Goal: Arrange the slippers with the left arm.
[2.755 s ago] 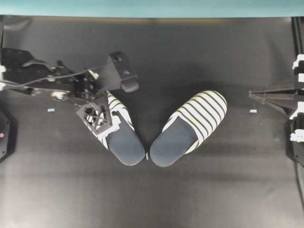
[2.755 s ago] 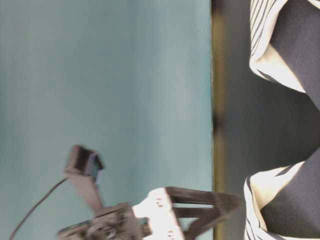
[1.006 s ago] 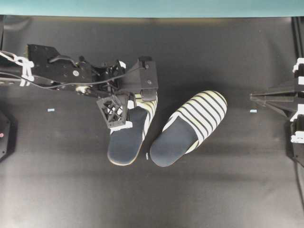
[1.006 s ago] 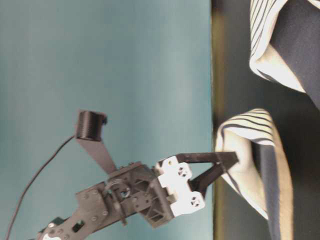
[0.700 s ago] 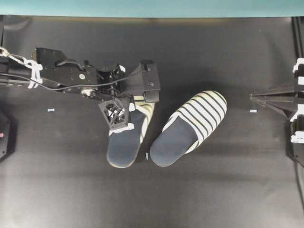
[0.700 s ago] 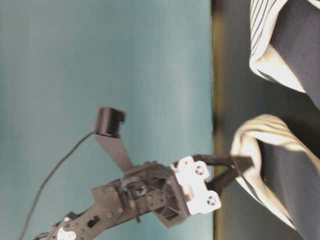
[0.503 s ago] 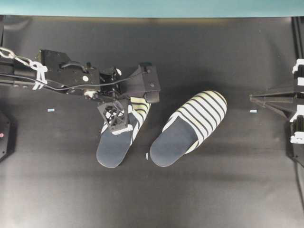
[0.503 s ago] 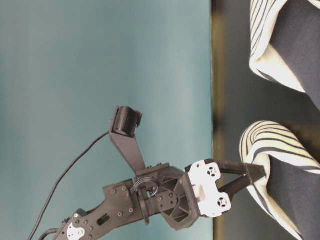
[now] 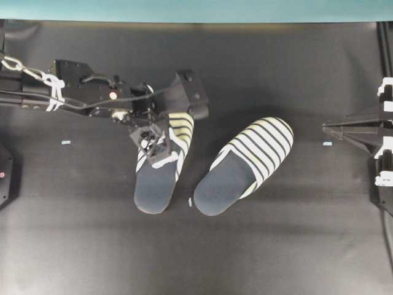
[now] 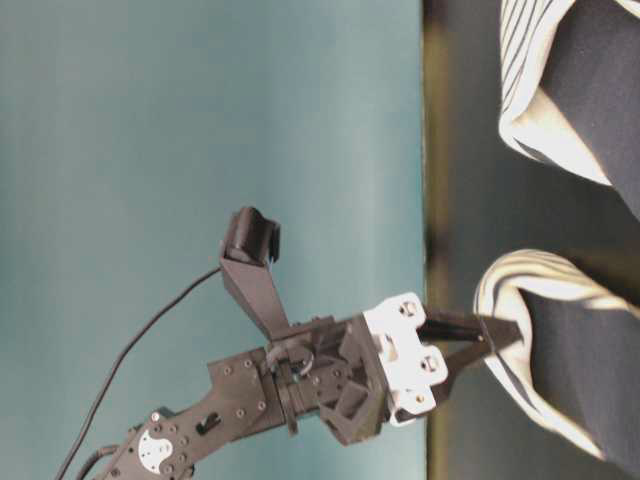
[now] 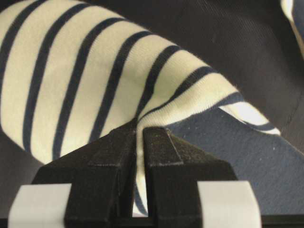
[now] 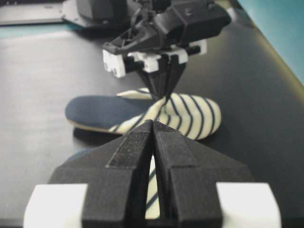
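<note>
The left slipper lies on the black mat with its striped toe cover toward the back and its navy insole toward the front. My left gripper is shut on the edge of its toe cover, and the wrist view shows the gripper pinching the striped fabric. The table-level view shows the same pinch. The right slipper lies free beside it, toe to the back right. My right gripper is shut and empty at the far right edge; its own view shows its closed tips facing the held slipper.
The black mat covers the table to a teal wall at the back. Small pale tape marks lie at the left, the right and between the slipper heels.
The left gripper took the left slipper by its toe cover and swung it round. Its heel went from pointing front right to front left, and lately shifted slightly right. The right arm stayed still.
</note>
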You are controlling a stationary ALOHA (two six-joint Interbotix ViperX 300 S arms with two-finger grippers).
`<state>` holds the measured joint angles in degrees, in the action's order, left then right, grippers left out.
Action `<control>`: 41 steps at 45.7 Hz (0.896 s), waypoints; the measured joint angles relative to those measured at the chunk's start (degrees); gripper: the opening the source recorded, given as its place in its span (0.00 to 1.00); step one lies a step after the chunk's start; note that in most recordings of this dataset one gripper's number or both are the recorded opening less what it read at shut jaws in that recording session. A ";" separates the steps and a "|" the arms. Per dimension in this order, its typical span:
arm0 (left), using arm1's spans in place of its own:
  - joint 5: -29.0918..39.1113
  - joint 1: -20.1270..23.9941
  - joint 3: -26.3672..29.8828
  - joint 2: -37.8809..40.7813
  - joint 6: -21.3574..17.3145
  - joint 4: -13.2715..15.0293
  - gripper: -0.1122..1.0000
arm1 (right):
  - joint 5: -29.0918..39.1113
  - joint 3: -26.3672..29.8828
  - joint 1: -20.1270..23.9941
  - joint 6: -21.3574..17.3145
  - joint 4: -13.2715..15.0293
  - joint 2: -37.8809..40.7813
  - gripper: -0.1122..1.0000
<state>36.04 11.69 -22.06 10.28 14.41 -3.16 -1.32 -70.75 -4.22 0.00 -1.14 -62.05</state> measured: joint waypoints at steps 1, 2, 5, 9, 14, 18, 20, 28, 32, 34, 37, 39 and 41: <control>0.00 0.00 0.26 0.00 0.18 -0.09 0.11 | -0.09 0.00 0.00 0.00 0.00 0.00 0.11; 0.09 0.00 0.44 0.18 0.35 -0.09 0.11 | -0.09 0.00 0.00 0.00 0.00 0.00 0.11; 0.09 0.00 0.79 0.26 0.44 0.00 0.11 | 0.00 0.00 0.00 0.00 0.00 0.00 0.11; 0.18 0.00 0.97 0.35 0.44 -0.09 0.11 | -0.09 -0.09 0.00 0.00 0.00 0.00 0.11; 0.09 0.00 0.97 0.44 0.97 -0.09 0.11 | -0.09 -0.18 0.09 0.00 -0.09 -0.09 0.11; -0.18 -0.18 0.62 0.44 0.09 0.00 0.11 | 0.00 -0.26 0.09 0.00 -0.09 0.00 0.11; -0.35 -0.26 0.44 0.44 -0.70 -0.09 0.11 | -0.09 -0.35 0.00 0.00 -0.09 -0.09 0.11; -0.79 -1.32 0.26 0.44 -3.69 -0.09 0.11 | -0.09 -0.53 0.09 -0.53 -0.18 -0.09 0.11; -1.32 -1.76 0.26 0.44 -3.69 -0.09 0.12 | 0.00 -0.53 0.00 -0.70 -0.18 -0.09 0.11; -1.58 -1.85 0.26 0.44 -3.69 -0.09 0.12 | 0.00 -0.53 0.00 -0.79 -0.18 -0.09 0.11; -1.76 -1.85 0.26 0.53 -3.78 0.00 0.16 | 0.00 -0.62 0.00 -0.79 -0.18 -0.09 0.11; -1.76 -1.76 0.26 0.44 -3.96 0.00 0.21 | 0.00 -0.70 0.00 -0.79 -0.18 -0.18 0.11; -1.76 -1.76 0.18 0.53 -4.04 -0.09 0.28 | 0.00 -0.70 0.00 -0.88 -0.18 -0.26 0.11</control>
<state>34.28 9.93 -21.88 10.81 10.37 -3.25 -1.32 -71.46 -4.22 -0.88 -1.32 -62.31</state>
